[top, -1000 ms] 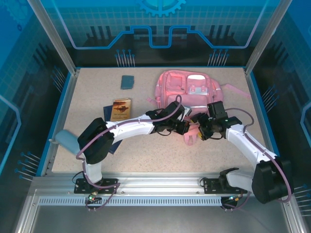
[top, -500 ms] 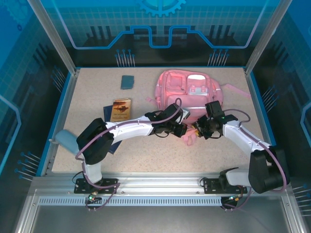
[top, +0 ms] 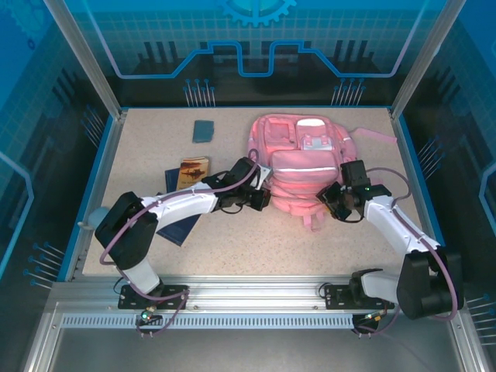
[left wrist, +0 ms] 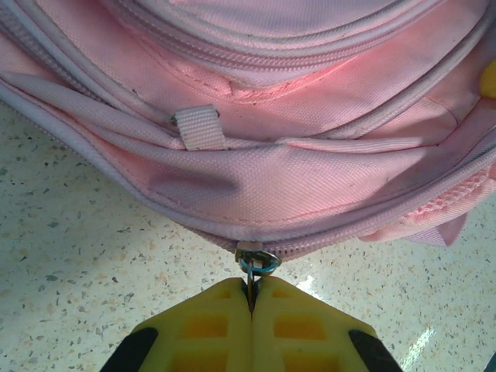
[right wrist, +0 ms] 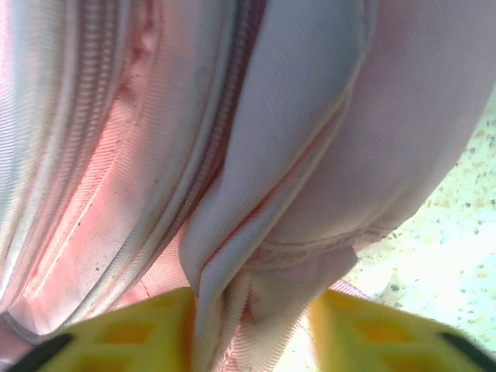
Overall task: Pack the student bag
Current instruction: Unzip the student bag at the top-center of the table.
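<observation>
From above, the student bag (top: 304, 164) lies flat on the speckled table (top: 232, 248), right of the middle and toward the far side. Its front pockets face up and a pink strap trails toward the right wall. The left claw (top: 262, 197) meets the bag's left edge and the right claw (top: 334, 203) meets its near right corner. A small blue-grey pouch (top: 204, 130) lies well apart near the far edge. A brown booklet (top: 192, 173) lies left of the bag, just beyond the left arm, and a dark blue book (top: 178, 226) sits partly under that arm.

In the left wrist view, the left claw (left wrist: 252, 298) has its yellow fingers (left wrist: 209, 325) pressed flat together on the thin zip pull (left wrist: 253, 267). The pull hangs from a ringed slider on the bag's (left wrist: 310, 182) lowest zip line. A short pink webbing loop (left wrist: 200, 129) pokes out of a seam above. The speckled table (left wrist: 70, 263) shows to either side.

In the right wrist view, the right claw (right wrist: 252, 325) has its yellow fingers (right wrist: 143, 322) about half apart. A bunched fold of the bag (right wrist: 294, 139) fills the space between them. The view is very close and soft, but the fold looks loose rather than pinched. A zip runs up the fabric at the left, and a sliver of table (right wrist: 457, 201) shows at the right.
</observation>
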Motion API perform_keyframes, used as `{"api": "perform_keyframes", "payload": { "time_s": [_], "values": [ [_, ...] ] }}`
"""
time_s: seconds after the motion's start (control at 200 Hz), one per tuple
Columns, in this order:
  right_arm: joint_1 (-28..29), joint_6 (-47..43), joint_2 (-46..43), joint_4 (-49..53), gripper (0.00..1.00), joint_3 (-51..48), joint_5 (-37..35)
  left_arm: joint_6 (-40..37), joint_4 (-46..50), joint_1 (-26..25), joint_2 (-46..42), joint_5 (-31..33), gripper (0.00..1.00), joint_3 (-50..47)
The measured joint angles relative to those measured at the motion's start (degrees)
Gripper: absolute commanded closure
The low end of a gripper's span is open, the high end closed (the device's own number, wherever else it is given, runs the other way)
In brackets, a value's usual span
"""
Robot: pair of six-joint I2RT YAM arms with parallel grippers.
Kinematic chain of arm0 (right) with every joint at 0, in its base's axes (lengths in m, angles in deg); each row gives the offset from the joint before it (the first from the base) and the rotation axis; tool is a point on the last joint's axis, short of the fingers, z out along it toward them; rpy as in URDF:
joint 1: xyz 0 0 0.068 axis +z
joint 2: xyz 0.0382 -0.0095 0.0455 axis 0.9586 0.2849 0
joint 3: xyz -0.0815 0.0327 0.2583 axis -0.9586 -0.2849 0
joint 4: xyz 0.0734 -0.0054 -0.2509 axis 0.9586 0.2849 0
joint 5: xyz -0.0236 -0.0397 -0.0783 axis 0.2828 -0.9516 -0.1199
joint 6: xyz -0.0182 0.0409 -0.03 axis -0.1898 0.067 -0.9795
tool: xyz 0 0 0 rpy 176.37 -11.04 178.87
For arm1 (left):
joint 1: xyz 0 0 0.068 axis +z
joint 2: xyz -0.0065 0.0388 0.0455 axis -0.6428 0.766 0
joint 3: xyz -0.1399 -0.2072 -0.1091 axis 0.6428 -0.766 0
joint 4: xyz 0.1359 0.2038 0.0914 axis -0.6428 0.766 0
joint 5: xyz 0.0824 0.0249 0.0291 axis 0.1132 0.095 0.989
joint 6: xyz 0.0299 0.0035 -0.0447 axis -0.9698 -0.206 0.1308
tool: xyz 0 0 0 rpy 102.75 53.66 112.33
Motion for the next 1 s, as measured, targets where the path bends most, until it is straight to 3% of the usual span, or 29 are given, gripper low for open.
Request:
{"api": "perform_keyframes", "payload": {
  "time_s": [0.065, 0.15, 0.35, 0.635, 0.735, 1.0],
  "values": [
    [-0.3, -0.7, -0.6, -0.2, 0.32, 0.0, -0.2, 0.0, 0.0, -0.5, 0.1, -0.1, 1.0, 0.4],
    [-0.3, -1.1, -2.8, 0.2, 0.27, 0.2, -0.8, 0.0, 0.1, -1.7, 0.9, -0.1, 1.0, 2.4],
    [0.0, 3.4, -8.5, 4.6, 0.27, 2.8, -3.8, 0.3, 0.0, -6.2, 5.0, -1.6, 1.0, 8.9],
    [5.6, 14.3, -6.6, 1.4, 0.27, -0.1, 1.7, 0.4, 0.1, -8.7, 9.6, -3.5, 1.0, 12.8],
    [6.3, 15.9, -3.8, -0.1, 0.35, -0.1, 2.4, 0.4, 0.5, -8.7, 9.6, -3.5, 1.0, 12.9],
    [6.4, 16.1, -0.3, -0.3, 0.77, 0.0, 1.6, -2.0, 3.0, -8.2, 9.0, -1.2, 1.0, 12.1]
  ]
}}
